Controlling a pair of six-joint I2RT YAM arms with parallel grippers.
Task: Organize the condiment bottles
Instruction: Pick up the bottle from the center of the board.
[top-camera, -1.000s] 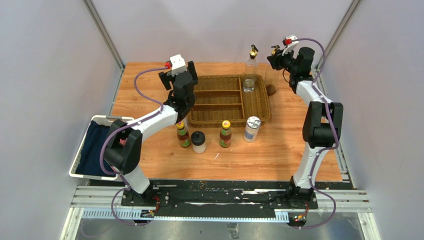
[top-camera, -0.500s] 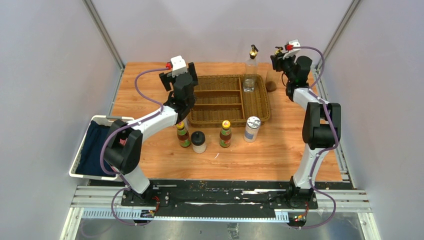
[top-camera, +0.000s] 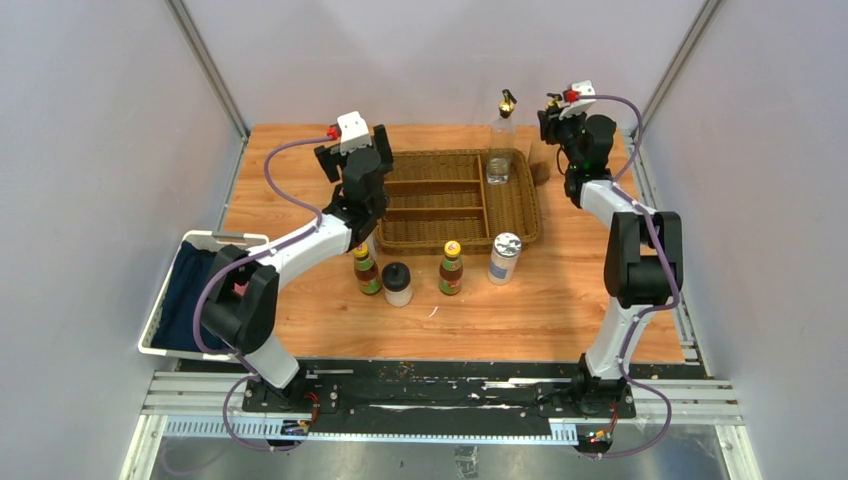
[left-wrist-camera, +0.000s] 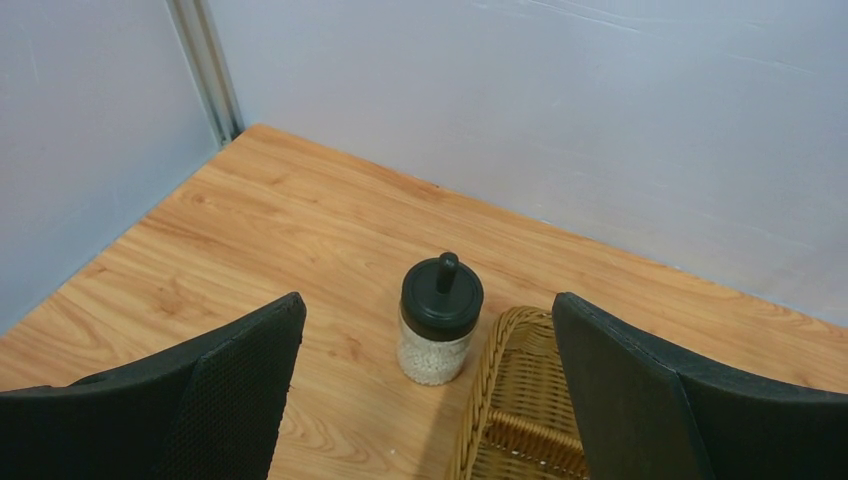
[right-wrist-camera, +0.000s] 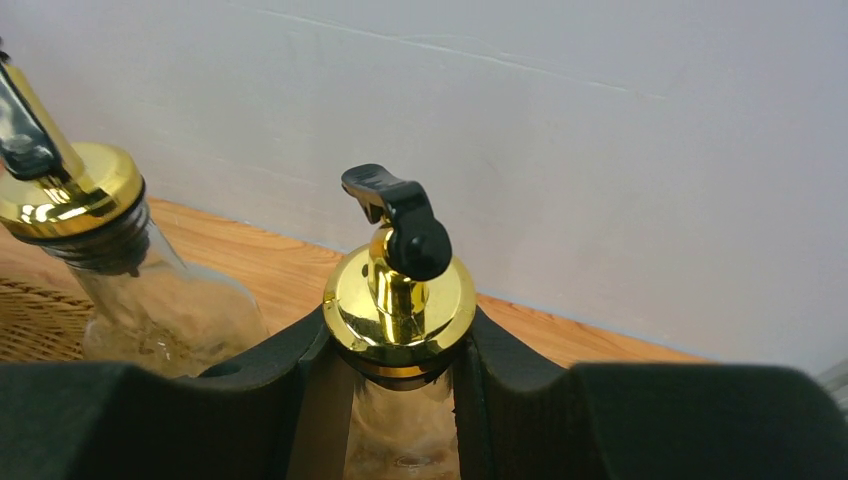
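**Early going: one cruet in the tray, a second in the grip**

The right gripper (right-wrist-camera: 400, 345) is clamped on the neck of a gold-spouted cruet (right-wrist-camera: 398, 300) at the far right, beside the tray (top-camera: 430, 245). The other cruet (top-camera: 499, 150) stands in the tray's right compartment. The left gripper (left-wrist-camera: 428, 308) hangs wide open above a black-lidded jar (left-wrist-camera: 440, 320) just beside the tray's corner. Out front, two sauce bottles (top-camera: 366, 270), a second jar (top-camera: 398, 284) and a shaker (top-camera: 505, 258) wait unsorted.

a brown wicker tray (top-camera: 527, 200) with long divided compartments lies toward the far middle of the light wooden tabletop (top-camera: 290, 170). at the tabletop's left near edge sits a white plastic basket (top-camera: 165, 290) (a dark blue cloth (top-camera: 190, 295) lies inside it). pale grey walls stand around.
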